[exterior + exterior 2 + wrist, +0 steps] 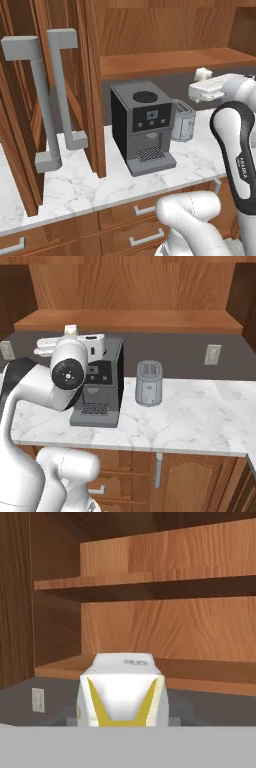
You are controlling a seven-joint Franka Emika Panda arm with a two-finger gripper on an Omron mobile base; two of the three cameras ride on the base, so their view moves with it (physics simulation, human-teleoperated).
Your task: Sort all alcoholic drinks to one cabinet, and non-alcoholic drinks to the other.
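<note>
Carton (pixel 121 694) in jaws: yellow V marking, no legible writing.

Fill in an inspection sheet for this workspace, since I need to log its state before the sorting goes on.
Surface: white marble counter over wooden drawers.
Job's things: one pale carton with yellow stripes, held up in front of the open cabinet shelves; no bottles seen.
Clutter: grey coffee machine and a grey toaster stand apart on the counter.
Grippers: the tool is shut on the carton, raised above the coffee machine.
Cables: nothing seen.
Surroundings: open cabinet doors with grey handles at left; wall outlet on the dark backsplash.
</note>
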